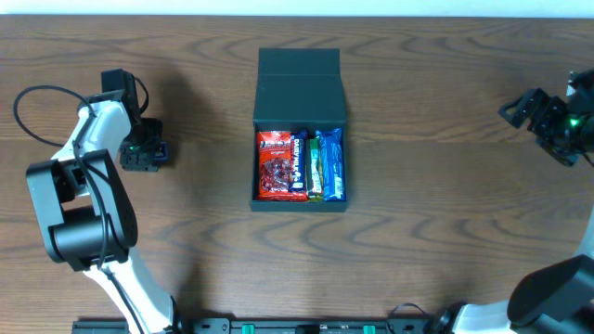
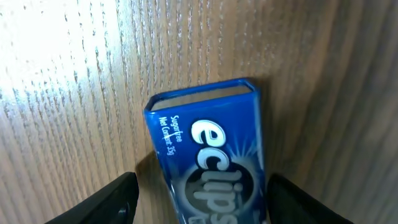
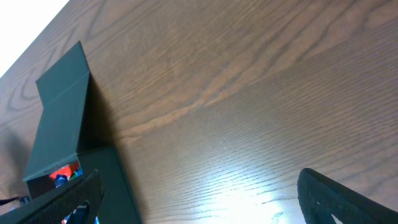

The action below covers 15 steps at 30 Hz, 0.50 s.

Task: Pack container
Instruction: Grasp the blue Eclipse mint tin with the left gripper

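The dark green-grey container [image 1: 299, 205] stands open at the table's middle, its lid [image 1: 299, 88] laid back. Inside lie a red snack packet [image 1: 280, 165], a green bar [image 1: 315, 165] and a blue packet [image 1: 334, 165]. My left gripper [image 1: 144, 153] is at the far left, low over a blue Eclipse mint tin [image 2: 214, 155]. Its fingers [image 2: 202, 202] are open on either side of the tin, with a gap showing on the left side. My right gripper [image 1: 548, 116] is at the far right, open and empty [image 3: 199, 205]. The container also shows in the right wrist view [image 3: 62, 106].
A black cable [image 1: 37, 102] loops beside the left arm. The left arm's base [image 1: 200, 326] stands at the front left. Bare wooden table [image 1: 445, 186] lies between the container and the right gripper.
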Each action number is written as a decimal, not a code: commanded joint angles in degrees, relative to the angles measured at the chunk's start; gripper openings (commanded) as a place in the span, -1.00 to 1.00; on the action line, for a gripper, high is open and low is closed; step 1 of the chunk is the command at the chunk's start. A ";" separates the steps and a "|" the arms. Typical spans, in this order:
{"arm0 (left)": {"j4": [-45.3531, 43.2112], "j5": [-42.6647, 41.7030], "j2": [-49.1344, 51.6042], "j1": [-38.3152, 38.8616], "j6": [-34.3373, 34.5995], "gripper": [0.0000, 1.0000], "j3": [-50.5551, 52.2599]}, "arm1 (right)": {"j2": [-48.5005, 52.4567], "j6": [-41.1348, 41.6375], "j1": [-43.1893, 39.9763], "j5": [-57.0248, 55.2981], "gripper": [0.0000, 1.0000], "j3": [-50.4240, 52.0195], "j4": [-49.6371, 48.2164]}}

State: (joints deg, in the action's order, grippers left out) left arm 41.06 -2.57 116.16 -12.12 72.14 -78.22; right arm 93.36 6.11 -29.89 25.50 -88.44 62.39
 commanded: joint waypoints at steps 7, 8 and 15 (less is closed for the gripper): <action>-1.09 1.27 0.74 0.02 -0.66 0.04 0.50 | 0.31 0.68 -0.42 -0.02 0.98 -0.70 0.15; -1.09 1.27 0.74 0.02 -0.68 -0.04 0.50 | 0.31 0.68 -0.42 -0.02 0.98 -0.70 0.13; -1.36 1.31 0.74 0.02 -1.95 -0.27 0.50 | 0.31 0.70 -0.42 -0.02 0.99 -0.70 -0.24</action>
State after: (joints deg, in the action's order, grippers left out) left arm 39.70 -2.55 116.18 -12.12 71.33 -78.22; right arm 93.36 6.11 -29.89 25.50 -88.44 62.28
